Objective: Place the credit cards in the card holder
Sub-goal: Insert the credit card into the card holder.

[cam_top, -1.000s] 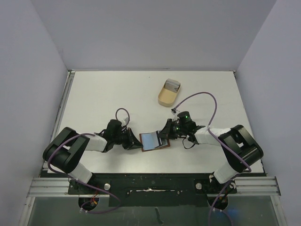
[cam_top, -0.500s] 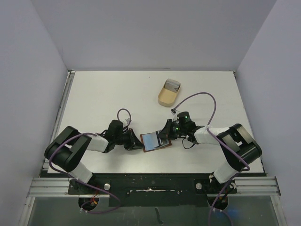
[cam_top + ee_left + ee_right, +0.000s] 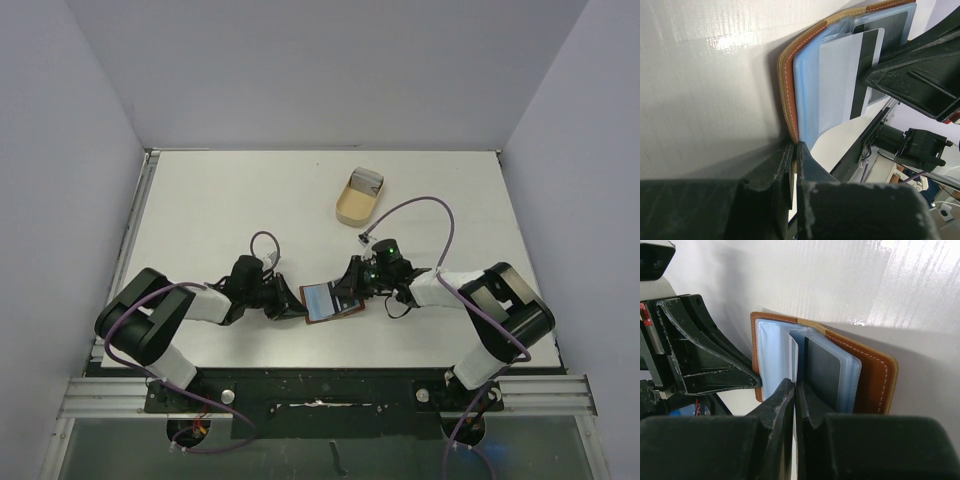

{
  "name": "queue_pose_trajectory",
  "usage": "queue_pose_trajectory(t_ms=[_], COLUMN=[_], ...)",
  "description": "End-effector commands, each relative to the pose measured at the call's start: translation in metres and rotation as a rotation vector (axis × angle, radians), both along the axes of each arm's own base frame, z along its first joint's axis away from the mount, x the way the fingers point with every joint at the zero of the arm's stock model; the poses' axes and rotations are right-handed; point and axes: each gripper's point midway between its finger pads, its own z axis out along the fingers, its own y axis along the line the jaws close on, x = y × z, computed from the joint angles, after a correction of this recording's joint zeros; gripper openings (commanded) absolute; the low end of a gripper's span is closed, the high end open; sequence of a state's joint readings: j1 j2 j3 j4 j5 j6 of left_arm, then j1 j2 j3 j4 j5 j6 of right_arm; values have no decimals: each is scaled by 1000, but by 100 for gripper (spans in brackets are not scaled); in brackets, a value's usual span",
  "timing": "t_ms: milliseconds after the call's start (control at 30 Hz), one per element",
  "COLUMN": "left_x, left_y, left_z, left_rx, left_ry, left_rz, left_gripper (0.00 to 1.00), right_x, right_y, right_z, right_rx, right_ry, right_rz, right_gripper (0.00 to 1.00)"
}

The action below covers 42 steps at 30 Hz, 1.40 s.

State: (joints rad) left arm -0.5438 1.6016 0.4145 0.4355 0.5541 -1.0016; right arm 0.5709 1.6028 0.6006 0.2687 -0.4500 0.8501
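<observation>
The jaws of the left gripper (image 3: 793,155) were seen pressed together on the stitched edge of the card holder (image 3: 786,90), the brown cover being pinched between the 2 fingertips. The jaws of the right gripper (image 3: 795,390) were likewise drawn nearly shut, with the thin edge of a credit card (image 3: 840,75) clamped between them. The card, pale with a dark stripe along 1 side, was laid over the blue-tinted plastic sleeves of the opened holder, and its far end was covered by a finger of the right gripper. Whether the card had entered a slot could not be told.

In the right wrist view, a dark panel (image 3: 822,372) was seen behind a clear sleeve, and the brown cover was spread flat on the white table (image 3: 220,200).

From above, the holder was found near the front middle of the table, between the 2 grippers, with the left gripper touching its left edge and the fingertips of the right gripper over its middle. A tan oval tray (image 3: 350,210) was placed well apart, farther back on the table.
</observation>
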Motion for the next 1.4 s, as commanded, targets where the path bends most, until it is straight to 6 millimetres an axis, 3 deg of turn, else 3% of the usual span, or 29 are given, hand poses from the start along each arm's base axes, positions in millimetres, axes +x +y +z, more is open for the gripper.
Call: queue_pose_trajectory(t_ms=[0, 267, 500, 600, 1133, 1367], left_x=[3, 2, 1, 1, -1, -1], left_y=[-5, -4, -3, -4, -9, -11], left_z=[1, 5, 4, 4, 4, 4], left_rx=[0, 5, 8, 7, 0, -5], left_ry=[-36, -47, -47, -47, -48, -48], left_rz=[-9, -8, 3, 0, -15, -20], left_gripper=[0, 0, 0, 0, 0, 0], right_x=[-10, -13, 7, 7, -8, -10], right_y=[8, 10, -13, -18, 20, 37], right_z=[-4, -9, 8, 12, 1, 14], right_rx=[-11, -39, -228, -271, -259, -200], right_ry=[19, 44, -5, -11, -1, -46], right_rz=[52, 54, -25, -24, 66, 98], right_gripper=[0, 3, 31, 37, 39, 37])
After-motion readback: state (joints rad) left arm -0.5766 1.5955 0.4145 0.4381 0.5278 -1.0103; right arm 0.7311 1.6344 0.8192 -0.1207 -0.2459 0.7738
